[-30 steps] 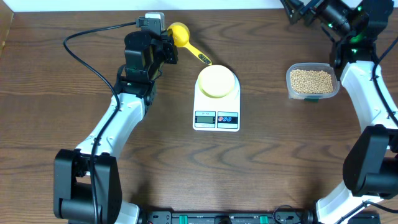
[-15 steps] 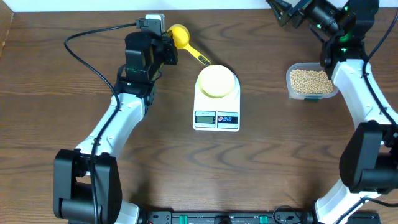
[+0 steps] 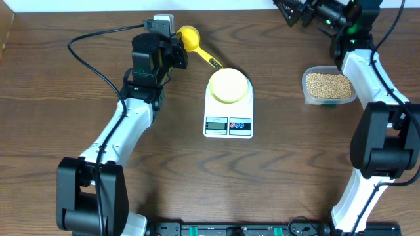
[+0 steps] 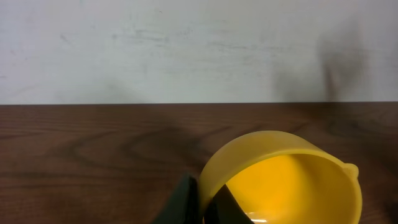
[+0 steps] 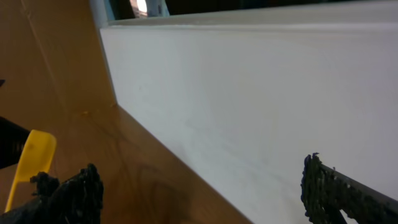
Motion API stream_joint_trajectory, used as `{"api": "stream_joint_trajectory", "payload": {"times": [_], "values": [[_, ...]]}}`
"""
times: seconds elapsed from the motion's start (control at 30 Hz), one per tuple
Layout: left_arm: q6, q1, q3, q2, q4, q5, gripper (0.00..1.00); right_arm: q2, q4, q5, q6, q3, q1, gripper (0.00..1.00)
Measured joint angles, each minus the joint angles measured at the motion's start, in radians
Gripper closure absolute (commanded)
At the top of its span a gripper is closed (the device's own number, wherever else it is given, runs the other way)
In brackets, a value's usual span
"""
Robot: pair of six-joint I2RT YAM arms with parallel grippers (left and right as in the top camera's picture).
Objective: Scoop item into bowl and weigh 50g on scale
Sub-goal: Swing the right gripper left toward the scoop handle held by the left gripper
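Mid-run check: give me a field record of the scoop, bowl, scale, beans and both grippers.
left gripper: shut on scoop's cup rim
scoop: yellow, up-left of scale in overhead view, handle pointing toward scale
right gripper: open, empty, at far table edge, away from tub
bowl: on scale, no beans visible in it
scale: mid-table, display too small to read
beans: in tub, right of scale

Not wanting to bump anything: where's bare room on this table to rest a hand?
Wide bare wood in front of the scale, toward the near edge; also the gap between scale and bean tub. Crowded behind the scale, where left fingers pinch the yellow scoop.
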Motion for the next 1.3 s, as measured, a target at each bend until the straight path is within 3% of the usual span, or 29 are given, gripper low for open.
{"api": "stream_joint_trajectory", "payload": {"times": [0.43, 0.9, 1.3], "values": [[-0.009, 0.000, 0.000, 0.000, 0.053, 0.000, 0.92, 0.000, -0.008, -0.022, 0.024, 0.001, 0.006, 0.01], [-0.158, 0.000, 0.000, 0.000, 0.201, -0.010, 0.92, 0.000, -0.015, -0.021, 0.032, 0.001, 0.115, 0.01], [-0.269, 0.000, 0.000, 0.000, 0.246, -0.077, 0.92, 0.000, -0.018, -0.112, 0.160, 0.001, 0.132, 0.01]]}}
